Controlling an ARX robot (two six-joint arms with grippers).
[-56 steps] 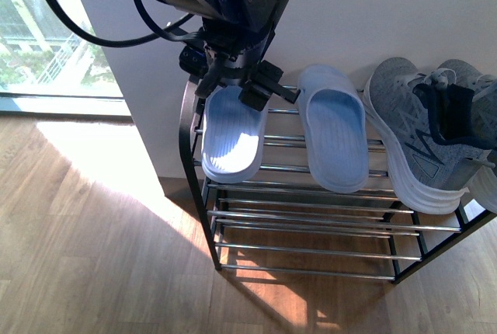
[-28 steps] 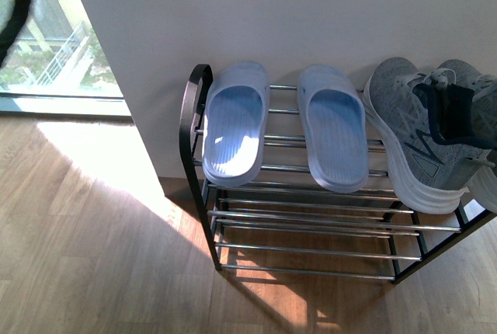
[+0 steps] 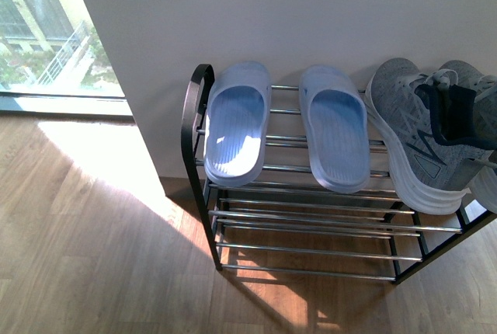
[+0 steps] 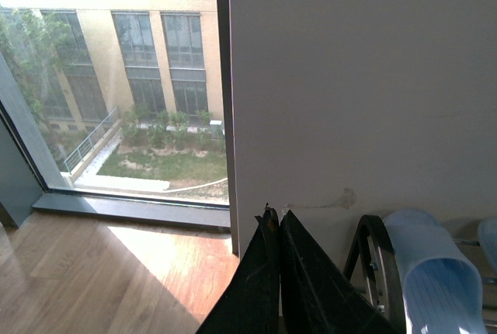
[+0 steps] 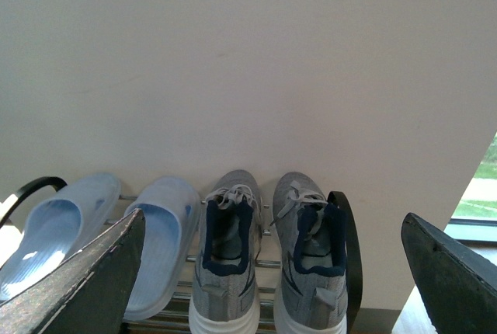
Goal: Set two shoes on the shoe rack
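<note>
You have two pale blue slides [image 3: 236,123] [image 3: 335,138] and two grey knit sneakers [image 5: 227,268] [image 5: 310,262], which makes four shoes in all. There is one shoe rack [image 3: 196,109] under them. You can also count two grippers, the left gripper [image 4: 276,221] in its own wrist view and the right gripper [image 5: 279,260] in its own.

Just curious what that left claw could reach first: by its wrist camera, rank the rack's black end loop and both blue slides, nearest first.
1. Black end loop, beside the left gripper.
2. End slide, just past the loop.
3. Second slide, barely in view beyond it.
</note>
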